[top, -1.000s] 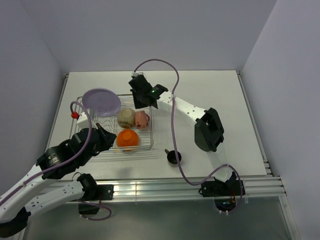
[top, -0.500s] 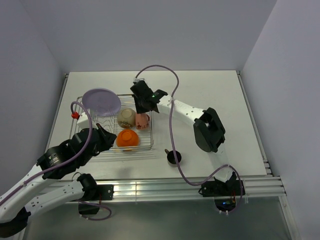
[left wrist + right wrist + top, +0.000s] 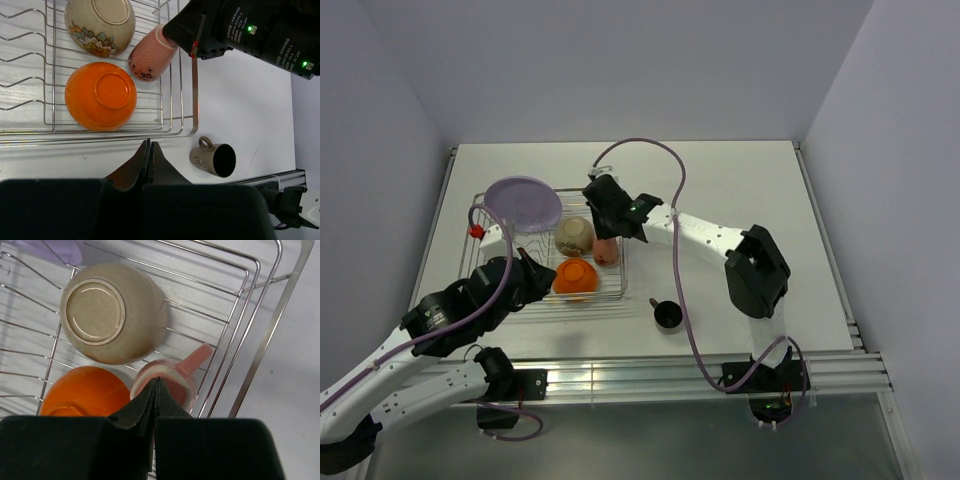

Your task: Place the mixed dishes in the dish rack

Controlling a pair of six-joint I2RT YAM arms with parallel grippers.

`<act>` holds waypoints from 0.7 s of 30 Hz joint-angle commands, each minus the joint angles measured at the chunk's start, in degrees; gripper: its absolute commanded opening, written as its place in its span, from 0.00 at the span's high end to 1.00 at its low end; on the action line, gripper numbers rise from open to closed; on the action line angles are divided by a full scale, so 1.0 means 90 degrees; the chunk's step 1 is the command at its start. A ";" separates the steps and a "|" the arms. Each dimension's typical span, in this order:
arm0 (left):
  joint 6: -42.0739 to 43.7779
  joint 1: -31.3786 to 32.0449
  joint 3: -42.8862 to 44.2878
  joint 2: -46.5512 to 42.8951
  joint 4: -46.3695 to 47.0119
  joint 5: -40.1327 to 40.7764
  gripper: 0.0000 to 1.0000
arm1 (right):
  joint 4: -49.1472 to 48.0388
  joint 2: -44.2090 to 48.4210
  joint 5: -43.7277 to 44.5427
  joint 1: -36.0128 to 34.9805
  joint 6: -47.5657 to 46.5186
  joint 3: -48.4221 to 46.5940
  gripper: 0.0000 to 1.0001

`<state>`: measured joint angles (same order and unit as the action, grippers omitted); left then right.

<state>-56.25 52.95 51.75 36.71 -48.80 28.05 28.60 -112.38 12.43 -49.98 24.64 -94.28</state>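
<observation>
Dishes filled the silvery wire dish rack (image 3: 194, 107): lilac plate (image 3: 523, 203) at its far left corner, flower-printed beige bowl (image 3: 574, 235) and orange bowl (image 3: 574, 278) both base-up, pink cup (image 3: 150, 57) tilted against the right rim. A dark cup (image 3: 213, 159) stood upright on the white table (image 3: 740, 180), just outside the rack's near right corner, handle toward the rack. Pale grey walls (image 3: 620, 60) enclosed the table. The left gripper (image 3: 150, 146) and right gripper (image 3: 156, 383) were clenched on nothing, the right over the pink cup.

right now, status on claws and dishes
Left claw shut, empty, at near edge of silvery wire rack. Right claw shut over small pink cup in rack. Small dark cup on table outside rack.
</observation>
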 commanded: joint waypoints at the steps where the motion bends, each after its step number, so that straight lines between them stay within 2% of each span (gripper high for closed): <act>1: 0.0010 -0.0014 -0.0066 0.0013 0.0265 -0.0070 1.00 | 0.0016 0.0377 0.0016 -0.0092 0.0123 0.0260 1.00; 10: 0.0000 -0.0014 -0.0086 -0.0016 0.0265 -0.0109 1.00 | -0.0141 0.0670 0.0142 -0.0297 0.0260 0.0856 1.00; 21: -0.0029 -0.0014 -0.0134 -0.0036 0.0305 -0.0148 1.00 | -0.0082 0.0973 0.0562 -0.0473 0.0289 0.0935 1.00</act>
<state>-56.47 52.95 50.74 36.60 -47.77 27.22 26.48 -106.48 15.22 -53.87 26.85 -86.54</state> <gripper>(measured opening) 0.012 0.004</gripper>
